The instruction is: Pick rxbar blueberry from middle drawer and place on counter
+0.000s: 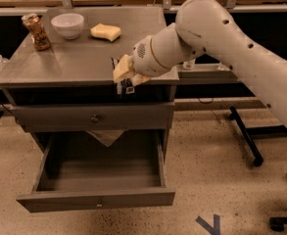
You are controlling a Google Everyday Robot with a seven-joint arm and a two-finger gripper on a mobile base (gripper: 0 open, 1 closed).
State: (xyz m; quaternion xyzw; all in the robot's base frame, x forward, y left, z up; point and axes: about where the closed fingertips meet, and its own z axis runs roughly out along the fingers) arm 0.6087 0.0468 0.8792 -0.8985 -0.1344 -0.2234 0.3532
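Observation:
My gripper (124, 76) is at the front edge of the counter (69, 60), right of its middle. It is shut on the rxbar blueberry (123, 86), a small dark bar with white print that hangs just below the pale fingers (122, 68), level with the counter's edge. The middle drawer (96, 199) stands pulled open below, and its grey inside shows a pale, cloth-like corner at the back. My white arm reaches in from the right.
On the counter's far part stand a patterned can (36, 32), a white bowl (67, 24) and a yellow sponge (106, 32). A closed grey drawer front with a dark knob (94, 117) sits above the open drawer. A narrow ledge (216, 71) and black chair legs (246, 136) are on the right.

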